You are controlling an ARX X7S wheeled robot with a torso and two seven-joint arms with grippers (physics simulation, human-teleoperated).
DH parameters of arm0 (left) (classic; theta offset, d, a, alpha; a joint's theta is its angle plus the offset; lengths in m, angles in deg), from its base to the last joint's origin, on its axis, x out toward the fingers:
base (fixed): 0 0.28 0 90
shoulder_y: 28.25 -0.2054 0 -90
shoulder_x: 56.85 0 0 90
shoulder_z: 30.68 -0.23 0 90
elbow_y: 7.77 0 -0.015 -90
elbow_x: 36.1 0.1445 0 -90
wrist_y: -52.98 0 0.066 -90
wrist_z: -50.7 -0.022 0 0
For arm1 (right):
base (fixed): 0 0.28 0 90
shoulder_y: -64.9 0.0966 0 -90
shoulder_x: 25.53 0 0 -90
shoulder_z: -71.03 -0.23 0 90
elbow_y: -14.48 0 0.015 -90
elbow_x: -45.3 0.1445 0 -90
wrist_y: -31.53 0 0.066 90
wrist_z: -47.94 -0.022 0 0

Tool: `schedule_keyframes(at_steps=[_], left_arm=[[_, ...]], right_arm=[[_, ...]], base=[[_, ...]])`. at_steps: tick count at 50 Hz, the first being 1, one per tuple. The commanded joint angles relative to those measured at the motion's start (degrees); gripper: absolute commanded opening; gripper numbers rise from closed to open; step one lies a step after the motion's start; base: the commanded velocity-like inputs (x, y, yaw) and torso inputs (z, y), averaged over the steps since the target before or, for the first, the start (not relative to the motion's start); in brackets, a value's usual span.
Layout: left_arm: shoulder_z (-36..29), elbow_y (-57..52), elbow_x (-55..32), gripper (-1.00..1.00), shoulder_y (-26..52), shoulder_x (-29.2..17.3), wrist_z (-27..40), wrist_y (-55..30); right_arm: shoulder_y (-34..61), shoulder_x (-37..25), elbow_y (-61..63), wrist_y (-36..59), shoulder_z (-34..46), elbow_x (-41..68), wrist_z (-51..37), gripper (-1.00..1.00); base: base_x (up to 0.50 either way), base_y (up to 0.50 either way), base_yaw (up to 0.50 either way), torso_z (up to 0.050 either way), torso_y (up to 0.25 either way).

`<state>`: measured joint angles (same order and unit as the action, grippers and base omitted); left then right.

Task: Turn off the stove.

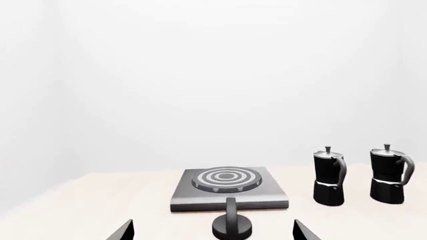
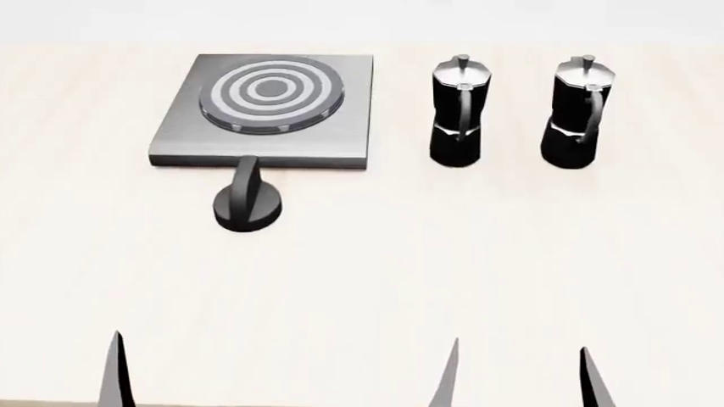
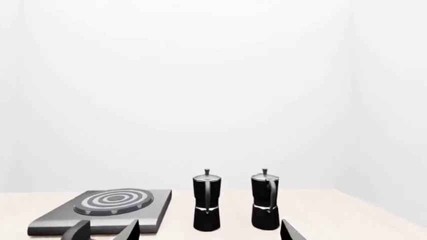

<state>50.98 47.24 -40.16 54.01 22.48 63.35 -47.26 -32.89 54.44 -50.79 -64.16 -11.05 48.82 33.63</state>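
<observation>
The stove (image 2: pixel 271 102) is a flat square grey slab with a ringed round burner, lying at the far left of the table; it also shows as the stove (image 1: pixel 230 189) and the stove (image 3: pixel 107 210). Just in front of it lies a small black round knob (image 2: pixel 247 202), with its raised ridge pointing at the slab. My left gripper (image 1: pixel 212 232) is open, well short of the knob (image 1: pixel 232 226), which lies in line between its fingers. In the head view only one left finger (image 2: pixel 117 373) shows. My right gripper (image 2: pixel 520 377) is open and empty near the front edge.
Two black-and-silver moka pots (image 2: pixel 459 110) (image 2: pixel 581 114) stand upright to the right of the stove, side by side. The pale tabletop (image 2: pixel 374 280) stretches between the grippers and these things. A white wall rises behind the table.
</observation>
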Motion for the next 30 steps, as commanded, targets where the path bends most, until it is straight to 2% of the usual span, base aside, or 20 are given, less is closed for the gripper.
schedule_keyframes(at_steps=[1, 30], left_arm=[[1.0, -0.07, -0.12, 1.0, -0.06, 0.52, -1.21, 0.81], [0.06, 1.06, -0.73, 1.0, 0.2, -0.51, 0.07, 1.16]], right_arm=[[0.11, 0.37, -0.15, 0.04, -0.72, -0.64, 0.79, 1.0], [0.72, -0.59, -1.09, 0.49, 0.26, 0.22, -0.57, 1.0]], base=[[0.12, 0.0, 0.0, 0.0, 0.0], [0.16, 0.0, 0.0, 0.0, 0.0]])
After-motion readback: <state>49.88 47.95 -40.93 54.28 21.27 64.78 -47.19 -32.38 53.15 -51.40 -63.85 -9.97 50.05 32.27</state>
